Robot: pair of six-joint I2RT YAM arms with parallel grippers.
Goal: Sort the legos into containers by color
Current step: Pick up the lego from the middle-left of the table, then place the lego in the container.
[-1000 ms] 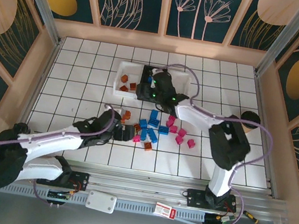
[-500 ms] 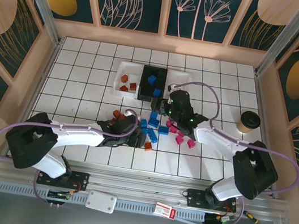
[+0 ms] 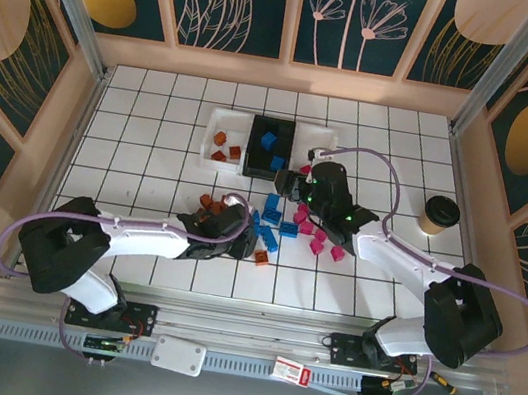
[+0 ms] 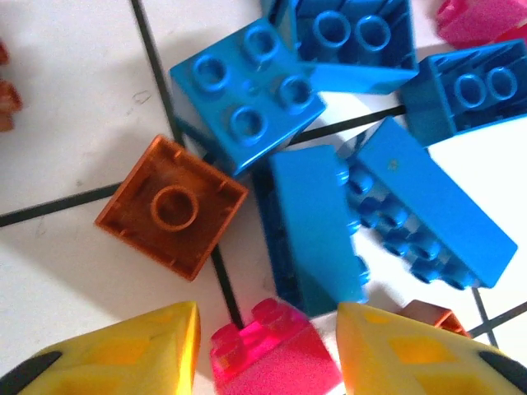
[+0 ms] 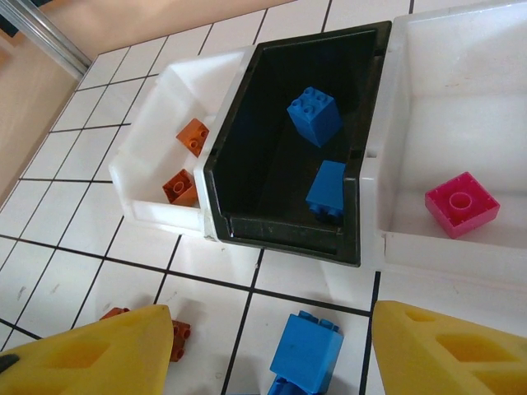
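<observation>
On the white-tiled table, legos lie between floral walls.

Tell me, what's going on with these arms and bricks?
They are sorting by colour. The left pincer straddles a pink brick in the loose pile; whether it grips yet is unclear. Ahead of the open right pincer, the left white bin holds orange bricks, the black bin blue bricks, and the right white bin one pink piece.
</observation>
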